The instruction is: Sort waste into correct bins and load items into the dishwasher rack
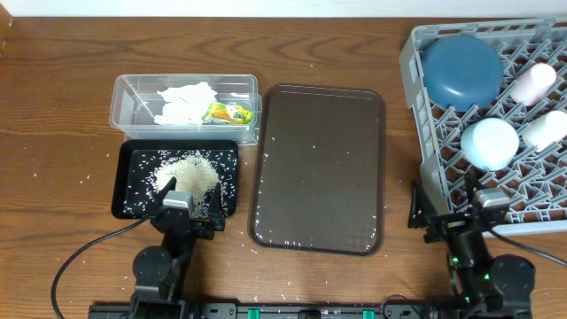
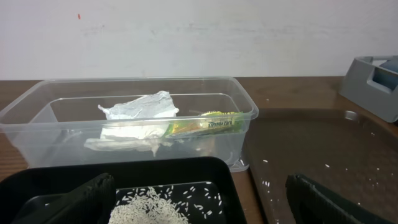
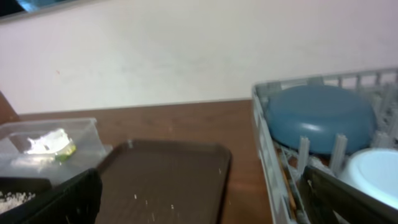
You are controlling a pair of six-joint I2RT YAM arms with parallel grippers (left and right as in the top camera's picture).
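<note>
The clear tub [image 1: 124, 97] holds the crumpled white tissue [image 1: 184, 102] and the snack wrapper [image 1: 229, 112]; both also show in the left wrist view, tissue [image 2: 138, 118] and wrapper [image 2: 205, 124]. The black tray-bin [image 1: 124, 190] holds a heap of rice [image 1: 188, 173]. The grey rack [image 1: 416, 97] holds the dark-blue bowl [image 1: 461, 69], light-blue bowl [image 1: 489, 143], pink cup [image 1: 532, 84] and white cup [image 1: 545, 130]. A chopstick [image 3: 288, 180] lies inside the rack's left wall. My left gripper [image 1: 186, 211] is open and empty at the black bin's near edge. My right gripper [image 1: 452, 217] is open and empty by the rack's near left corner.
The dark-brown serving tray [image 1: 321, 168] lies between the bins and the rack, with scattered rice grains on it. Loose grains also dot the wooden table [image 1: 53, 133] around the bins and near the front edge.
</note>
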